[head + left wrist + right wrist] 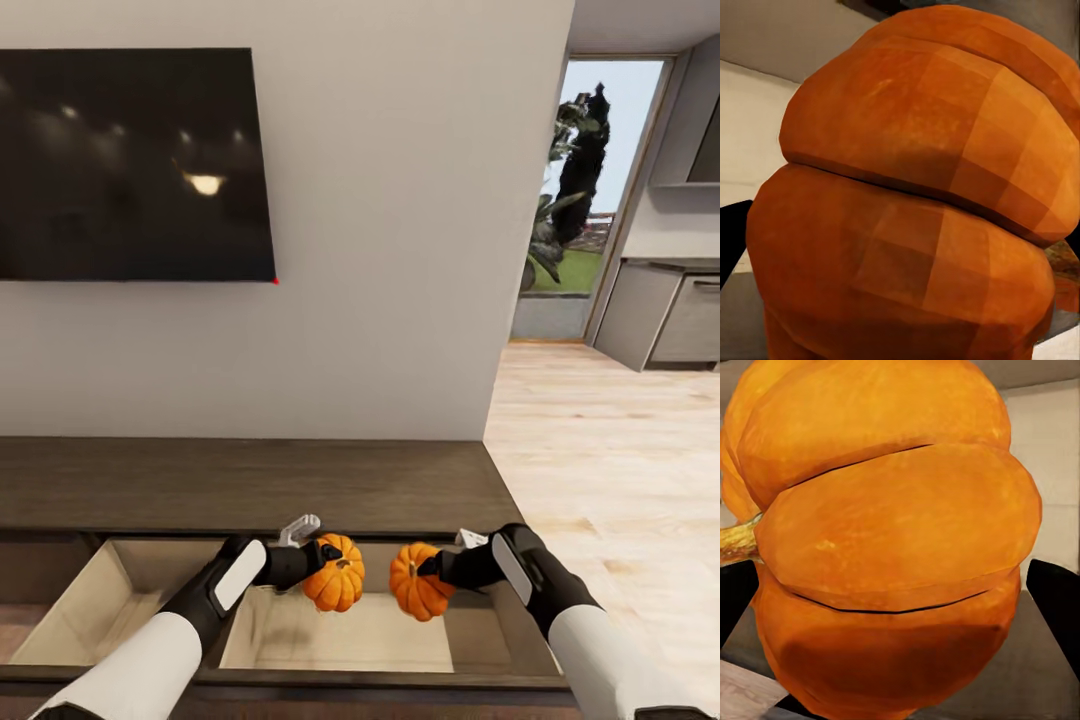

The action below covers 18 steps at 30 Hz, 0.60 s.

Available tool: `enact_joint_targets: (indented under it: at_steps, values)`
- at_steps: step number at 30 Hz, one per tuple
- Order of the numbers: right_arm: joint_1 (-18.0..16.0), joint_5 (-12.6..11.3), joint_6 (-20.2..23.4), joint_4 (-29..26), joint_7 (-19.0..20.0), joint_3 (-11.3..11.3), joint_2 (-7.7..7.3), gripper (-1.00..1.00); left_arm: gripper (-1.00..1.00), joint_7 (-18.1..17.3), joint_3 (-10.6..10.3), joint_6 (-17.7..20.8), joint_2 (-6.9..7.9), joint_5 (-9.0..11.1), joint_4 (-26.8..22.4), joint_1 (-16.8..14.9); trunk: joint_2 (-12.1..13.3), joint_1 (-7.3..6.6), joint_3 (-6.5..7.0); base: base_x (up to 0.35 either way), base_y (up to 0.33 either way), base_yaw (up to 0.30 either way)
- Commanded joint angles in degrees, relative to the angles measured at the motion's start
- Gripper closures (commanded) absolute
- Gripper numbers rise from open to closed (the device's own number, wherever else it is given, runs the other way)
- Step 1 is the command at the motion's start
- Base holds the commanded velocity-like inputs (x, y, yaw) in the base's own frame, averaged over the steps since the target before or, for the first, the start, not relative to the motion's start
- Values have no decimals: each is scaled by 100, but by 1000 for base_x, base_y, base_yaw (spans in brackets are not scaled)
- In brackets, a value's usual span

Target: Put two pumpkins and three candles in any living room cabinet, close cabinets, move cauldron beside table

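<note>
Dark cabinet (250, 485) under a wall TV (135, 165), drawers open; each claw (322, 560) (428, 568) clamped on a pumpkin (337, 575) (418, 583), stems sideways.

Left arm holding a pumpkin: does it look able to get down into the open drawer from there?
Probably yes. The left gripper holds its pumpkin right over the open drawer, whose pale floor below looks bare. The right gripper's pumpkin hangs alongside, apart.

Open cabinet (250, 485) below my camera.
I see both its pale-lined drawers (330, 635) pulled out, its dark flat top against the wall.
</note>
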Motion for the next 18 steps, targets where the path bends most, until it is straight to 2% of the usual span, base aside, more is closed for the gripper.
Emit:
enact_joint_targets:
  at_steps: [1,2,5,13,16,18]
  values:
    - [-19,-7,76,-4,19,17,0,100,100,-1,-8,12,-64,-34,50,-46,-44,22,-24,0,0,0]
    - [-35,-8,143,1,23,18,10,100,100,10,-5,-8,-173,-41,243,-101,-84,44,-42,0,0,0]
    - [-42,-3,162,5,4,54,25,100,100,13,-5,-31,-217,-47,345,-126,-205,109,-96,0,0,0]
    - [-41,5,23,204,-6,58,32,100,100,38,-12,-21,-225,-66,374,-152,-526,285,-240,0,0,0]
    - [-41,12,-36,229,-12,57,31,100,100,361,-9,170,-211,-49,387,-324,-646,351,-294,0,0,0]
    - [-42,13,-87,231,-9,55,27,100,100,374,-7,174,-201,-47,398,-340,-726,395,-330,0,0,0]
